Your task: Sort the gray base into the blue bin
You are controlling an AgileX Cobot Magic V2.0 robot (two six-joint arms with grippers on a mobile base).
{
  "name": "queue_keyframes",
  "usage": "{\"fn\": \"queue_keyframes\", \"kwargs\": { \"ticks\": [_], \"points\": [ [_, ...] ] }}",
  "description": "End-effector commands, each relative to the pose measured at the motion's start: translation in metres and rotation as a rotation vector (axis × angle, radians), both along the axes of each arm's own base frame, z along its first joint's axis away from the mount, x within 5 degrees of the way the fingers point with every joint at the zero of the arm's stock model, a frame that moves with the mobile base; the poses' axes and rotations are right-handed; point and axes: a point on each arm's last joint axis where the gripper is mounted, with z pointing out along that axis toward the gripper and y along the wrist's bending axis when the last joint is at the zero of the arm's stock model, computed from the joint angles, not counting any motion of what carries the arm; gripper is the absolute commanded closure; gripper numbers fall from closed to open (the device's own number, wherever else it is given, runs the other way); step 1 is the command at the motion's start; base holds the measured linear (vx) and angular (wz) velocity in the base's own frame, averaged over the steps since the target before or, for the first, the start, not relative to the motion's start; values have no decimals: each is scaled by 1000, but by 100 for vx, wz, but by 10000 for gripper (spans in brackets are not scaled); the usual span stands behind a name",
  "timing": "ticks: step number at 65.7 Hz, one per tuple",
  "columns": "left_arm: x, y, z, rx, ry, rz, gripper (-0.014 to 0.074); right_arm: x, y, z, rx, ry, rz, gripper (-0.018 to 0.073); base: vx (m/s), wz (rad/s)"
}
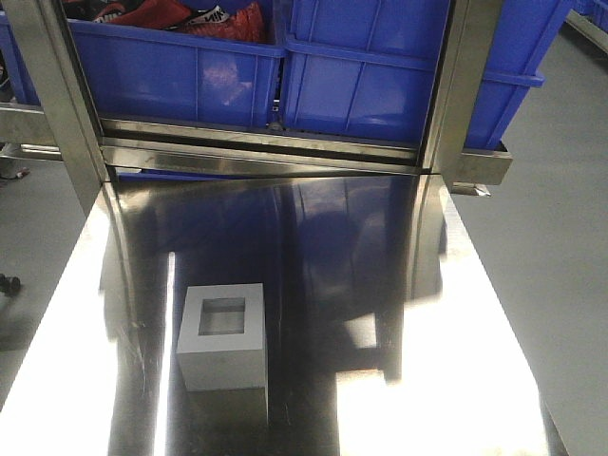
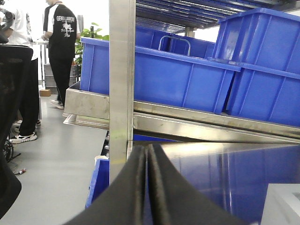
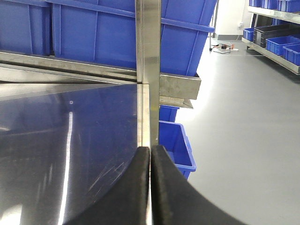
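Plainly, the matte gray cube-like base (image 1: 223,337) sat on the polished stainless-steel table (image 1: 399,285), left of centre and towards the near edge, well apart from the shelf behind. Its square recess faced straight up, and its sides ran roughly square to the table's edges. Being nearly cubic, it showed no clear long axis. It looked rigid and probably fairly light, with a dull finish that should grip well, though it could skid on the slick steel if nudged. Two opposite outer walls seemed the best hold, or one wall pinched through the recess. Beyond it, on the steel rack, stood a glossy left-hand blue bin (image 1: 171,76) holding red and black items and a right-hand blue bin (image 1: 380,85). I could not tell which was meant. The left gripper (image 2: 147,154) and right gripper (image 3: 150,154) each had black fingers pressed together on nothing.
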Motion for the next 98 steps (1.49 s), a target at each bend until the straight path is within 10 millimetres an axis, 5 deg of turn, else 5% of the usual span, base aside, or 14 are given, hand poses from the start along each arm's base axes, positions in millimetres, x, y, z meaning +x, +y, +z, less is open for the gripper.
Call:
{"fn": "queue_keyframes", "kwargs": {
  "ticks": [1,32,52,72,98],
  "points": [
    [0,-1,-3,-16,-51,-12,602,0,0,2,-11,-71,0,568,0,0],
    [-1,-1,6,-24,-99,-17,602,0,0,2,-11,-71,0,568,0,0],
    [10,0,59,-34,1,-6,602,0,0,2,-11,-71,0,568,0,0],
    [46,3,91,-47,338,19,602,0,0,2,-11,-71,0,568,0,0],
    [79,4,76,-53,606,31,602,0,0,2,-11,-71,0,568,0,0]
  ]
}}
